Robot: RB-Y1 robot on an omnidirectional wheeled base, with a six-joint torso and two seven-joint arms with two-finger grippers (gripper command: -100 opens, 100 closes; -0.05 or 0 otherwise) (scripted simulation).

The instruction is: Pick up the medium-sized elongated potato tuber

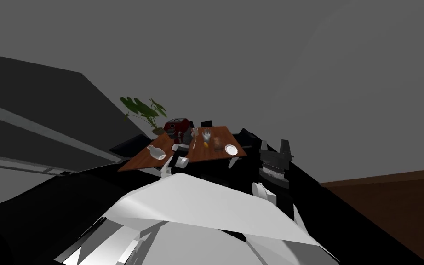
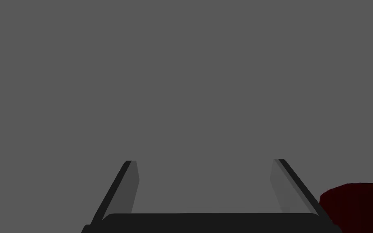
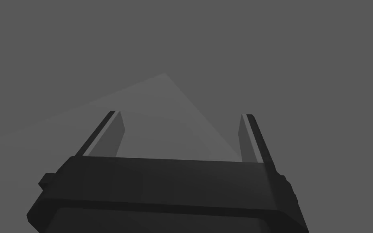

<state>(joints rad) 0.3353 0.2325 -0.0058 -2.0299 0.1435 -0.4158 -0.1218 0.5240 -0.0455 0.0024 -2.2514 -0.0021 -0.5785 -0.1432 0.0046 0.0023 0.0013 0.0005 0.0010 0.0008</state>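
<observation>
Far ahead stands a brown table (image 1: pixel 160 156) with several small things on it. Among them a small brownish lump (image 1: pixel 218 146) lies beside a clear glass (image 1: pixel 206 135); I cannot tell whether it is the potato. My left gripper (image 2: pixel 206 162) is open with nothing between its fingers, facing a flat grey surface. My right gripper (image 3: pixel 181 113) is also open and empty. In the head view the right gripper (image 1: pixel 274 144) is raised to the right of the table, fingers pointing up. Part of the left arm (image 1: pixel 177 162) shows white at the table's near edge.
On the table are a dark red appliance (image 1: pixel 178 125), a white jug (image 1: pixel 156 152), a white plate (image 1: pixel 231 149) and a small yellow thing (image 1: pixel 206 144). A leafy plant (image 1: pixel 144 110) stands behind it. Dark chairs (image 1: pixel 128 145) surround the table. A dark red rounded thing (image 2: pixel 359 204) lies beside the left gripper.
</observation>
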